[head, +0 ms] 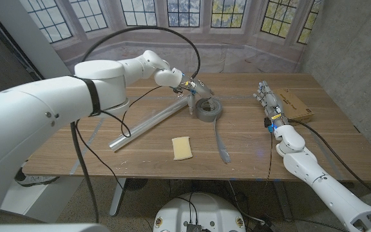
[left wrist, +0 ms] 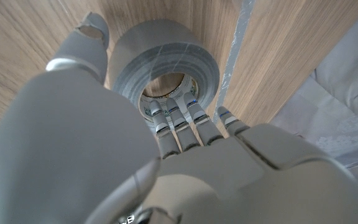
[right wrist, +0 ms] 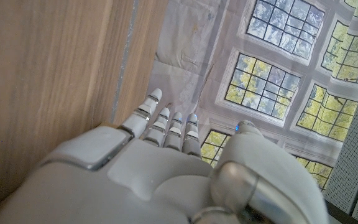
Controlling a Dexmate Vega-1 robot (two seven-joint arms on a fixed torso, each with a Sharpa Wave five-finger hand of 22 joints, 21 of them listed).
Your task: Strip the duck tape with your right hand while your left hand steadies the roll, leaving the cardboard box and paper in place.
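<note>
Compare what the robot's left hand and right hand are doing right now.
The left hand is at the grey tape roll, fingers reaching into its core; the right hand holds nothing. The left hand is mid-table; the right hand stands beside the cardboard box. Both are white.

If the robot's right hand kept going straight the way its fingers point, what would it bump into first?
Probably nothing on the table. The right hand points toward the far edge, with the cardboard box beside it, not ahead. Past that hangs the window backdrop.

One tape roll (head: 207, 109), one box (head: 295, 105), one sponge (head: 182, 147)
</note>
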